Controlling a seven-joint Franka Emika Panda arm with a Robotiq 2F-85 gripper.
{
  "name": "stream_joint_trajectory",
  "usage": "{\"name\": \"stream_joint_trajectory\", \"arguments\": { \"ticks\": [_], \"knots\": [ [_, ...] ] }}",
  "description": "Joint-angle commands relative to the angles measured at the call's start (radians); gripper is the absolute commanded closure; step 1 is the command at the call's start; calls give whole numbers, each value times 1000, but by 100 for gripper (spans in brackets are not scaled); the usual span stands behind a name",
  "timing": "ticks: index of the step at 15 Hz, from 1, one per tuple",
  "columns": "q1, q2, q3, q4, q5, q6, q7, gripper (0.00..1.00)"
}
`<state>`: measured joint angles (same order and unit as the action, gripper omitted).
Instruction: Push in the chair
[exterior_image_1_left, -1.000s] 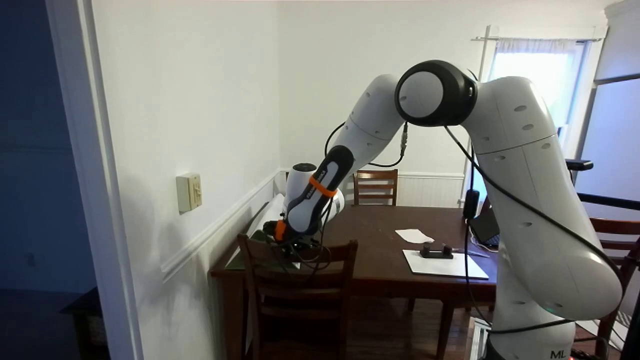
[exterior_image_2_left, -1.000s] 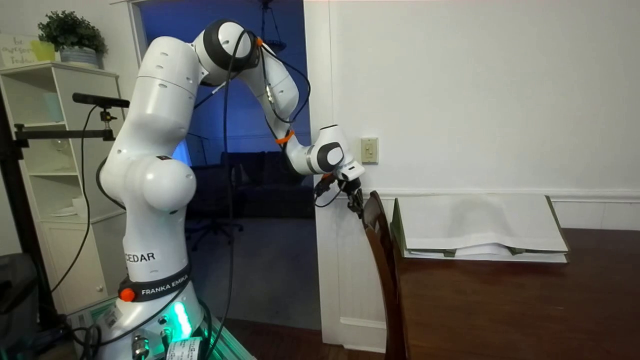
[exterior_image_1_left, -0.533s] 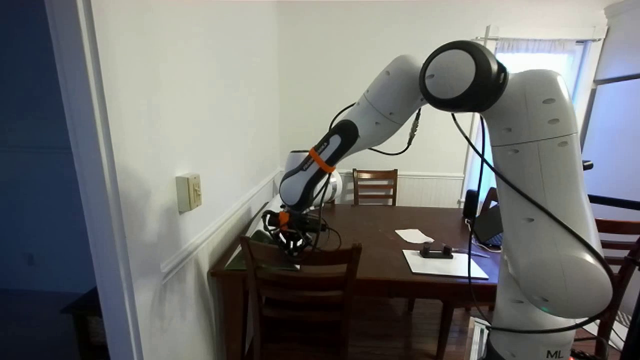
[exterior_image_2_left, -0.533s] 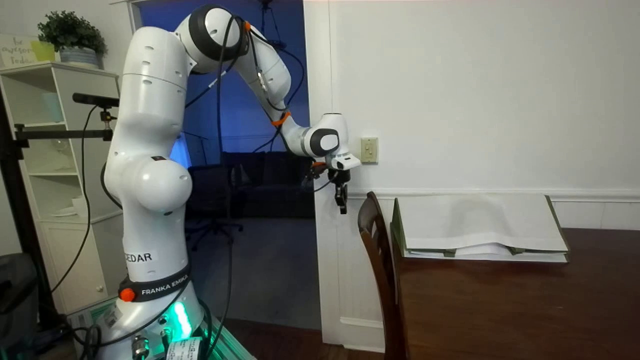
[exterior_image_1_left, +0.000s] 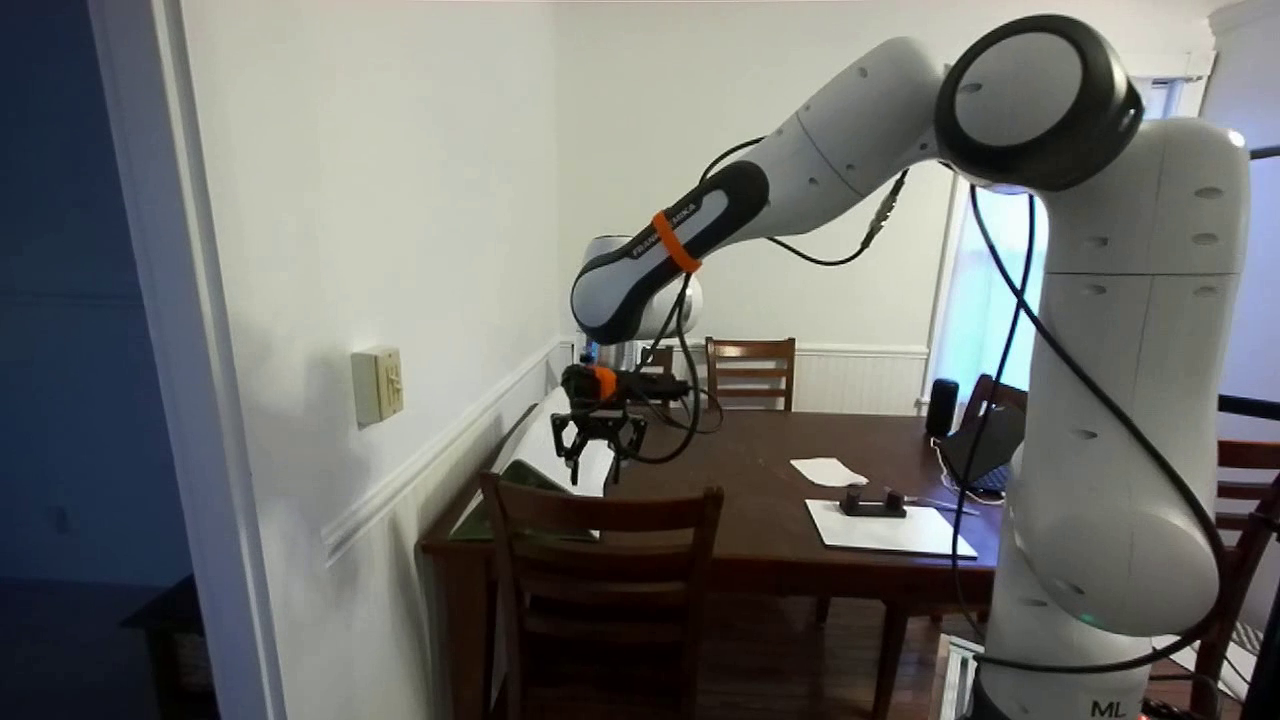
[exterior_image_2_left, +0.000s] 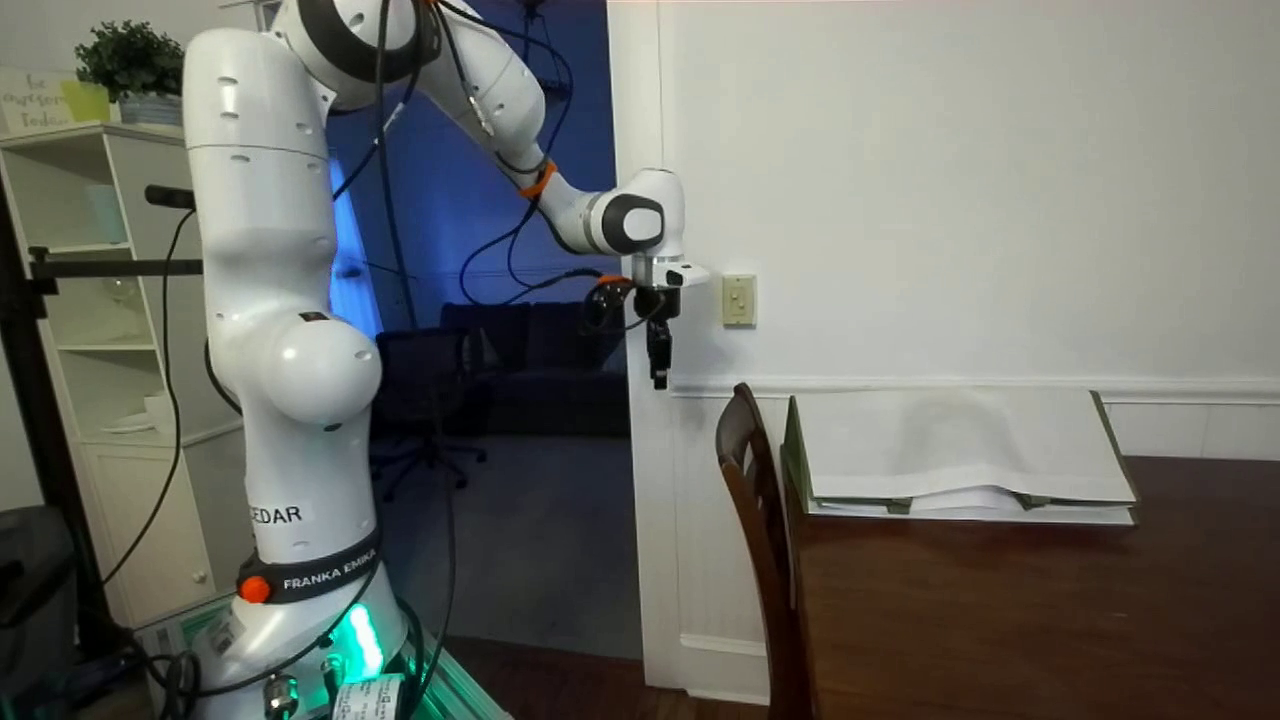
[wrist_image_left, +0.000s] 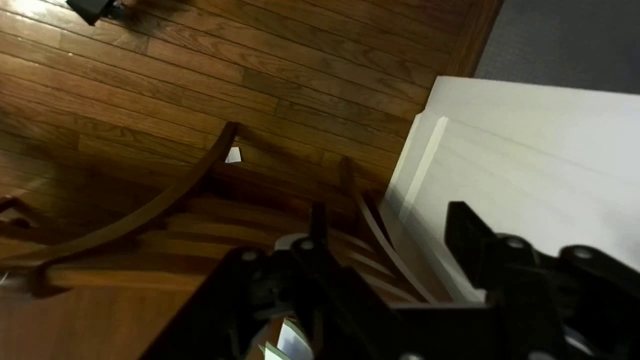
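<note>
The jaws of the gripper (exterior_image_1_left: 596, 472) stand spread, a wide gap between their two tips, and the grip is empty. They point straight down and hang in the air, touching neither the chair (exterior_image_1_left: 605, 513) nor the counter (exterior_image_1_left: 740, 450); in an exterior view the tips come a little higher than the chair's top rail, off to the side of it that faces away from the counter. In the wrist view the jaws are dark and blurred, and the gap between them shows a curved post of the chair and a strip of white wall (wrist_image_left: 530, 160) beyond. The chair stands upright at the counter's edge, near the wall, its slatted back leaning slightly away from the counter at the top; whether back and edge touch I cannot tell, and the seat is too dark to make out. Behind the chair, on the counter, lies a white folder (exterior_image_2_left: 970, 450) with green edges. Farther along are a loose paper (exterior_image_1_left: 828, 472) and a white board (exterior_image_1_left: 880, 535) with a small dark object (exterior_image_1_left: 873, 506) at its edge, and past them a laptop (exterior_image_1_left: 1003, 440), partly behind the arm (exterior_image_1_left: 1150, 330). A far chair (exterior_image_1_left: 750, 350) stands at the counter's other side, and in both exterior views a light switch (exterior_image_1_left: 378, 386) sits on the wall, higher than the chair's back.
</note>
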<state>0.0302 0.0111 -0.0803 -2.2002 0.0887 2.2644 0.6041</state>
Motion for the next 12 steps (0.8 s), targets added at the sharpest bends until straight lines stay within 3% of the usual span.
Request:
{"name": "stream_joint_trajectory", "arguments": {
  "ticks": [1,3,8,9,12],
  "knots": [
    [-37,-213,13,-70,-55,-113,-179,6],
    [-56,-292,14,-63,-109,-192,-268,0],
    [-84,-385,3,4,-197,-299,-532,0],
    [-89,-364,16,-14,-159,-268,-451,0],
    [-93,-374,16,-14,-160,-271,-461,0]
  ]
}}
